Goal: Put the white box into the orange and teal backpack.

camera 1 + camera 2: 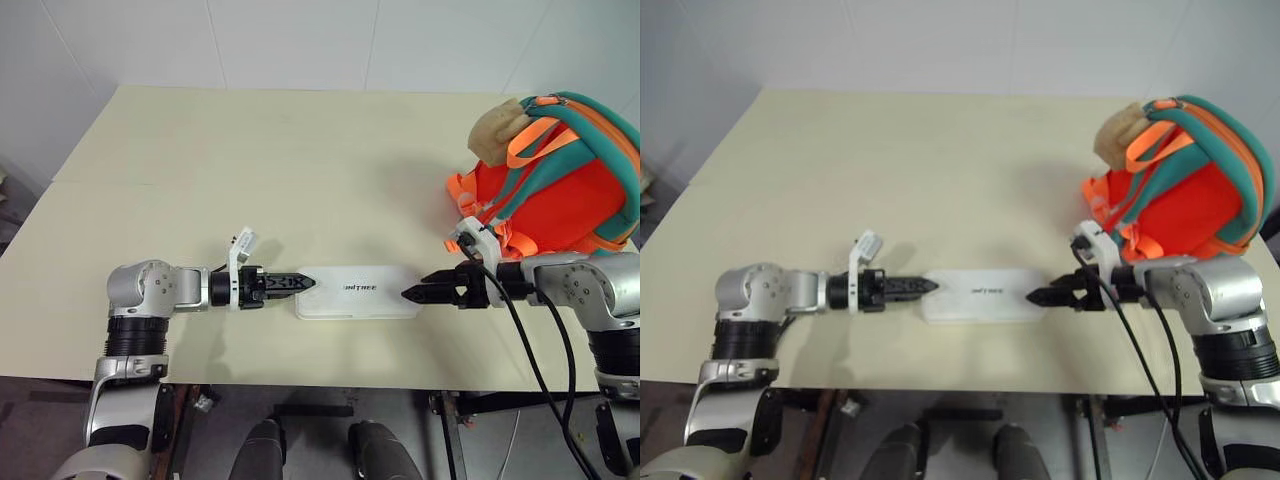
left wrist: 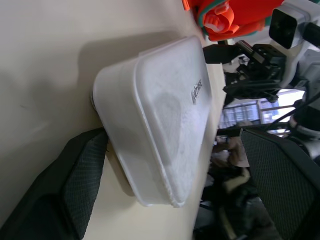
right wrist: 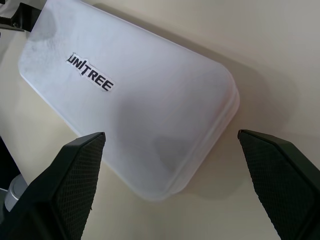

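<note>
The white box (image 1: pixel 357 292) lies flat near the table's front edge, "UNITREE" lettering on its lid. My left gripper (image 1: pixel 302 284) points at its left end, and in the left wrist view the open fingers (image 2: pixel 75 190) stand on either side of that end of the box (image 2: pixel 160 125). My right gripper (image 1: pixel 414 293) points at the right end. It is open too, with the box's rounded corner (image 3: pixel 150 115) lying between its fingers (image 3: pixel 75 175). The orange and teal backpack (image 1: pixel 560 190) stands at the table's right, straps facing me, a tan plush toy (image 1: pixel 497 130) on its top.
The cream table (image 1: pixel 250 160) stretches wide to the back and left, with a white wall behind it. Black cables (image 1: pixel 530 360) hang from my right wrist over the front edge. The backpack stands close behind my right forearm.
</note>
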`<state>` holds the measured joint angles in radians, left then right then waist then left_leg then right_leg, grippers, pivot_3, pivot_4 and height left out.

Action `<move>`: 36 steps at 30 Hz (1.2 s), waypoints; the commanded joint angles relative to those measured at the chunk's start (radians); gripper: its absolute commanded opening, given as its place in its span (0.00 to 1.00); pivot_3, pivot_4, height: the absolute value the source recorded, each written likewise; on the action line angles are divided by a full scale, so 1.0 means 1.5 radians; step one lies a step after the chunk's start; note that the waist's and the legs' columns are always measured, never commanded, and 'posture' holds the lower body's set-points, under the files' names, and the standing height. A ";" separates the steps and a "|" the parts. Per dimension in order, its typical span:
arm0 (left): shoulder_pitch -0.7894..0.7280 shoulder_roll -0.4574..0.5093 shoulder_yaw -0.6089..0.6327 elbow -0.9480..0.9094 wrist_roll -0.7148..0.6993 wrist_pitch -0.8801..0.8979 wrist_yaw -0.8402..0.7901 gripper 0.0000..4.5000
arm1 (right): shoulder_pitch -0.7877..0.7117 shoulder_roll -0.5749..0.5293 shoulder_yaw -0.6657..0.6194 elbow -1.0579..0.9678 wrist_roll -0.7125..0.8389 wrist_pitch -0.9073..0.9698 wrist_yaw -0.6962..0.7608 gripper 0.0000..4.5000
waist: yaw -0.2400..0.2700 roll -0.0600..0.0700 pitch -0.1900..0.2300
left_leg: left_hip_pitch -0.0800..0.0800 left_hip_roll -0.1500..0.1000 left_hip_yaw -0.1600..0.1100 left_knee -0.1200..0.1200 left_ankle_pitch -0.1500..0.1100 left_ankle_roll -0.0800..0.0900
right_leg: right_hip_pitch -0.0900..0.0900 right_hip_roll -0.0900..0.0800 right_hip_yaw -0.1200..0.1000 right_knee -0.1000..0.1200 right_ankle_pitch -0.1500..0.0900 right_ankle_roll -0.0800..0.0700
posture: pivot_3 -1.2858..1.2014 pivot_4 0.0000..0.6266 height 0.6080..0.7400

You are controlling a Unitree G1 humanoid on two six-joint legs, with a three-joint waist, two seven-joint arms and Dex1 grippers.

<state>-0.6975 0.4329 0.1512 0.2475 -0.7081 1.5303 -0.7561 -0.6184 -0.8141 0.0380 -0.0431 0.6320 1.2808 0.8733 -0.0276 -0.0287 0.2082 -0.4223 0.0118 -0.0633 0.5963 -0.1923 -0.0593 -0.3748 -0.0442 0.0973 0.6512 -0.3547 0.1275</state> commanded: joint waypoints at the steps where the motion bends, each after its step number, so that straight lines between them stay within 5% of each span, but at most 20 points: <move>1: -0.007 -0.006 -0.010 0.007 -0.032 0.053 -0.009 0.99 | -0.017 -0.001 0.000 0.001 -0.007 -0.024 0.006 1.00 | 0.000 0.000 0.000 | 0.000 0.000 0.000 0.000 0.000 0.000 | 0.000 0.000 0.000 0.000 0.000 0.000 | 0.52 0.24 1.00; 7: -0.018 0.024 -0.052 0.043 -0.077 0.056 -0.012 0.99 | -0.005 0.014 -0.006 -0.013 -0.004 -0.024 -0.005 1.00 | -0.002 0.000 0.000 | 0.000 0.000 0.000 0.000 0.000 0.000 | 0.000 0.000 0.000 0.000 0.000 0.000 | 0.52 0.24 1.00; 20: -0.042 -0.068 -0.024 0.097 -0.095 0.056 0.044 0.99 | 0.032 0.038 -0.052 -0.062 0.019 0.011 -0.045 1.00 | 0.001 0.000 0.000 | 0.000 0.000 0.000 0.000 0.000 0.000 | 0.000 0.000 0.000 0.000 0.000 0.000 | 0.52 0.24 1.00; 26: -0.042 -0.061 -0.029 0.104 -0.097 0.056 0.046 0.99 | 0.036 0.040 -0.060 -0.071 0.026 0.017 -0.054 1.00 | 0.000 0.000 0.000 | 0.000 0.000 0.000 0.000 0.000 0.000 | 0.000 0.000 0.000 0.000 0.000 0.000 | 0.52 0.24 1.00; 36: -0.060 0.057 -0.137 0.099 -0.179 0.056 -0.053 0.30 | 0.070 0.006 -0.045 -0.085 0.028 -0.030 -0.009 1.00 | -0.004 0.000 0.000 | 0.000 0.000 0.000 -0.001 0.000 -0.001 | -0.001 0.000 0.000 0.000 0.000 0.000 | 0.52 0.24 1.00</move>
<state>-0.7766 0.5061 -0.0325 0.4157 -0.9162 1.6088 -0.7918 -0.5196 -0.7882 -0.0089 -0.1436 0.6598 1.2602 0.8384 -0.0339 -0.0288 0.2083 -0.4225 0.0124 -0.0629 0.5947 -0.1928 -0.0604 -0.3761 -0.0434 0.0976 0.6504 -0.3552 0.1271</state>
